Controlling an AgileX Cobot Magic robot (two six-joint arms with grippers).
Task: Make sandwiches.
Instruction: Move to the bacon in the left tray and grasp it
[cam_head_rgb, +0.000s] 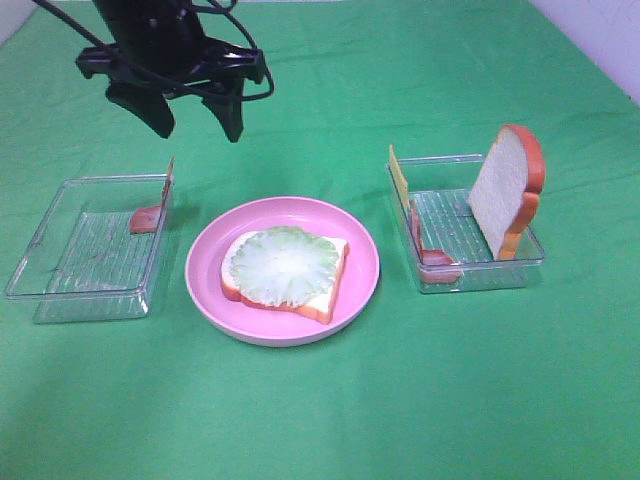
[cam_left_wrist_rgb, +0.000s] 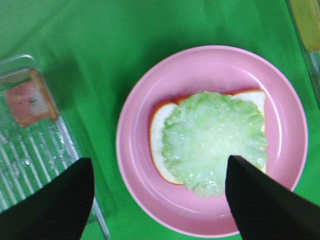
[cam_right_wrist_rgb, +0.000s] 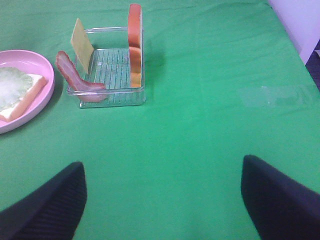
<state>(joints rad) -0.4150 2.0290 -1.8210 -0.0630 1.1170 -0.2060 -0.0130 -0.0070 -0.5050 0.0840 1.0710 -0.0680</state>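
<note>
1. Left gripper (cam_head_rgb: 198, 130): the fingers are spread wide with nothing between them. It hangs above the green cloth (cam_head_rgb: 320, 420), behind the gap between the left tray (cam_head_rgb: 90, 260) and the pink plate (cam_head_rgb: 205, 270).
2. Right gripper (cam_right_wrist_rgb: 162, 200): the fingers are spread and empty, over bare cloth, well apart from the right tray (cam_head_rgb: 490, 275).
3. Sandwich: one bread slice (cam_head_rgb: 328, 285) lies flat on the plate, with a lettuce leaf (cam_head_rgb: 285, 266) on top of it.
4. Right tray: a second bread slice (cam_head_rgb: 505, 190) stands upright against the far-right wall. A cheese square (cam_head_rgb: 399, 180) leans on the wall nearest the plate, with a bacon strip (cam_head_rgb: 435, 258) just beside it.
5. Left tray: a reddish-pink piece (cam_head_rgb: 148, 218) leans against the wall nearest the plate.
</note>
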